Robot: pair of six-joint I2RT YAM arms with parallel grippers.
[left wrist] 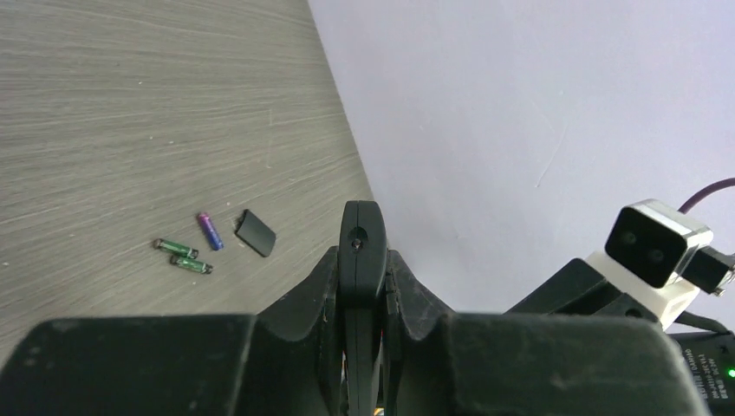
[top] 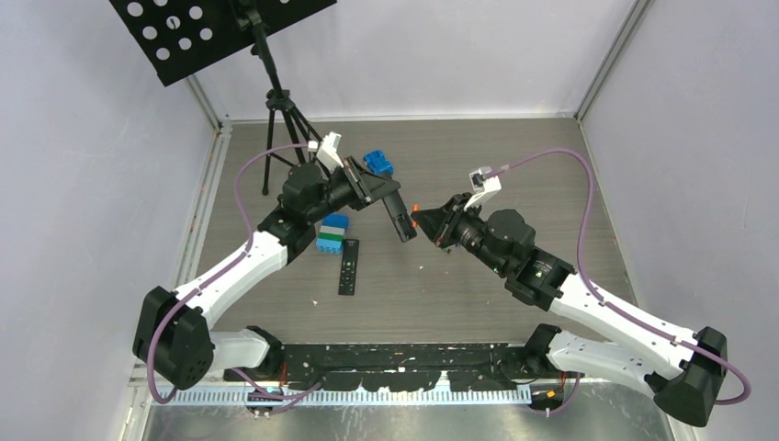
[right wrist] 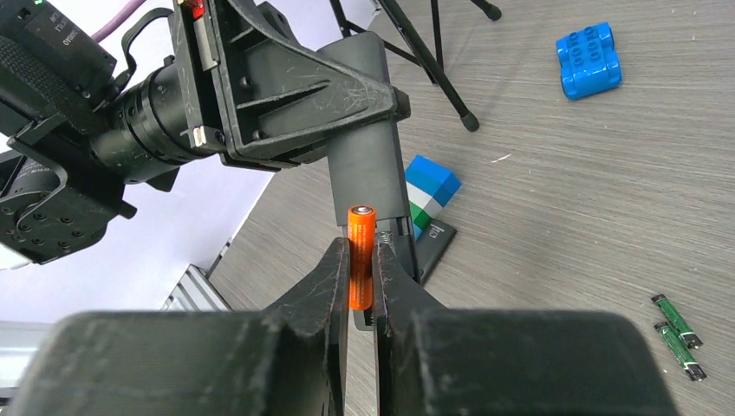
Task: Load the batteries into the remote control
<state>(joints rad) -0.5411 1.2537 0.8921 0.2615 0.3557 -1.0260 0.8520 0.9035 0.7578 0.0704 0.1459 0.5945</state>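
My left gripper (top: 384, 195) is shut on the remote control (top: 401, 220), a slim black bar held above the table with its free end pointing toward the right arm. In the left wrist view the remote control (left wrist: 361, 234) sticks out between the closed fingers. My right gripper (right wrist: 361, 253) is shut on an orange battery (right wrist: 360, 227), held just short of the open recess at the end of the remote control (right wrist: 368, 169). On the table lie two green batteries (left wrist: 183, 256), a purple battery (left wrist: 209, 230) and a small black cover (left wrist: 256, 232).
A second black remote (top: 348, 266) lies flat on the table beside a blue, green and white block stack (top: 333, 232). A blue block (top: 378, 163) and a black tripod stand (top: 276, 119) are behind the left arm. Walls enclose the table.
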